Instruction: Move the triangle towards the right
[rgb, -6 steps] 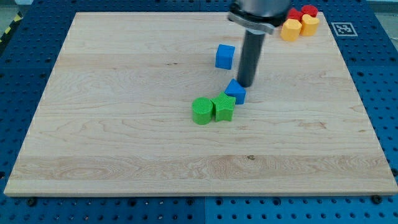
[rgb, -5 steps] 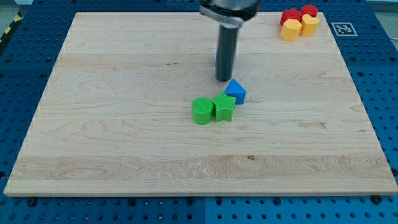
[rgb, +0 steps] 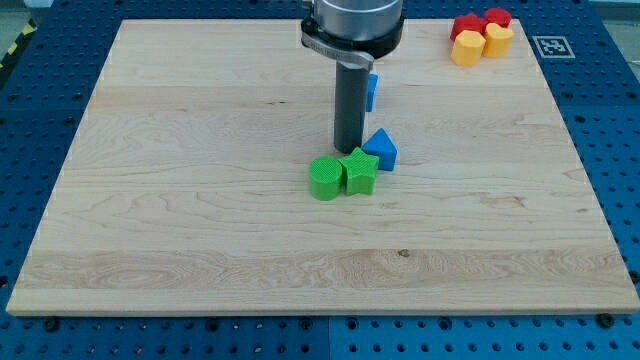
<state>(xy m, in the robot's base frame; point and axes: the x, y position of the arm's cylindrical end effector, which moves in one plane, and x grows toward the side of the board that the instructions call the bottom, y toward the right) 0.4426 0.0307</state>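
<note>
The blue triangle lies near the middle of the wooden board. My tip stands just to its left, close to touching it. The tip is right behind the green star-shaped block. A green cylinder touches the star's left side. The rod hides most of a blue cube farther up.
Two red blocks and two yellow blocks sit bunched at the board's top right corner. A blue perforated table surrounds the board.
My tip has moved left from above the triangle to the triangle's left side. The blocks have not visibly moved.
</note>
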